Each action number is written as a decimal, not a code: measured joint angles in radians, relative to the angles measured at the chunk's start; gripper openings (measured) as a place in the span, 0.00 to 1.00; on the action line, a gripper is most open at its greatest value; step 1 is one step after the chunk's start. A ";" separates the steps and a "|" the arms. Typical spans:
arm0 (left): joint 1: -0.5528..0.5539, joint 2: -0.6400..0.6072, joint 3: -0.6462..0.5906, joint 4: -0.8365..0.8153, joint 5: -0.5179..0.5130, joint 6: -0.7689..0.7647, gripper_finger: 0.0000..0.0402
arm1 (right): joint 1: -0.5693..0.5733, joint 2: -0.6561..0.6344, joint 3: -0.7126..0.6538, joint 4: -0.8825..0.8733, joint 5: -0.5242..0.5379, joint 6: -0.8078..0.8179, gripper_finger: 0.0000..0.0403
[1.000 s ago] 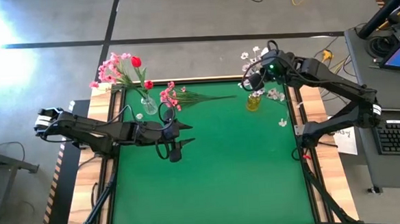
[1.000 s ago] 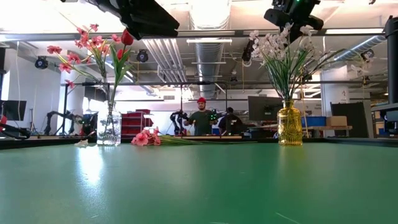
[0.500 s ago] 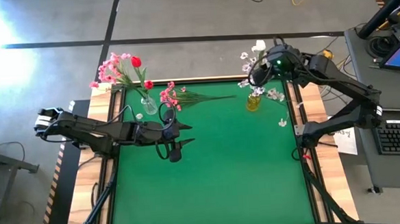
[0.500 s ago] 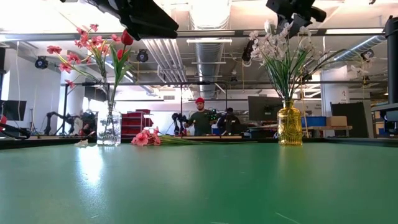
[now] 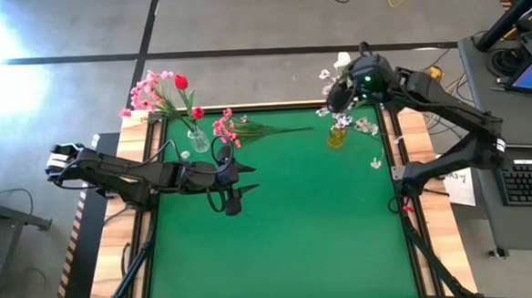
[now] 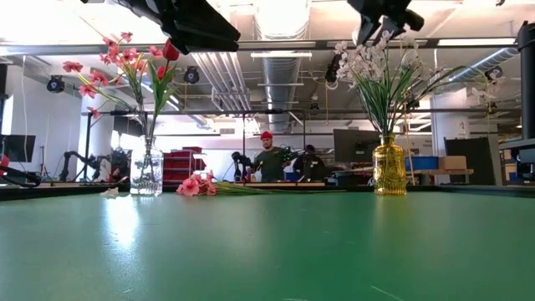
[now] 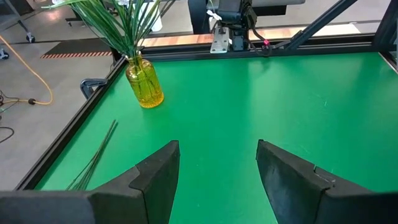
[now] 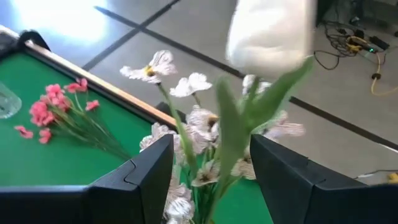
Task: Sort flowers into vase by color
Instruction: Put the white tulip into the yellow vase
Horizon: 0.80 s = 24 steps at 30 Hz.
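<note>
A yellow vase (image 5: 337, 136) at the far right of the green table holds white flowers (image 6: 368, 63). Just above them my right gripper (image 8: 211, 143) hovers open, a white tulip bud (image 8: 268, 31) ahead of it and the bud's green stem (image 8: 236, 130) standing between the fingers without touching. At the far left, a clear vase (image 5: 196, 139) holds pink and red flowers (image 5: 158, 89). A pink spray (image 5: 228, 128) lies flat on the table beside it. My left gripper (image 7: 217, 149) waits open above the table's left middle, with nothing between its fingers.
Small white blossoms (image 5: 376, 163) hang in the air by the table's right rail. A thin green stem (image 7: 93, 165) lies on the mat ahead of the left gripper. People stand in the room beyond the far edge (image 6: 269, 159). The near half of the mat (image 5: 289, 248) is bare.
My right gripper has opened and let go of the white tulip, then risen a little above the yellow vase. The tulip stays standing among the white flowers.
</note>
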 joint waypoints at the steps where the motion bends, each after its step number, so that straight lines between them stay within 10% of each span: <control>1: 0.000 0.000 0.000 0.000 0.000 0.000 0.50 | 0.000 0.011 0.000 0.001 0.000 0.000 0.51; 13: 0.000 0.000 0.000 0.001 0.000 0.000 0.50 | -0.028 0.065 0.008 0.053 0.132 -0.018 0.44; 24: 0.001 0.000 0.000 0.001 0.000 0.002 0.50 | -0.028 0.063 0.008 0.047 0.129 -0.053 0.04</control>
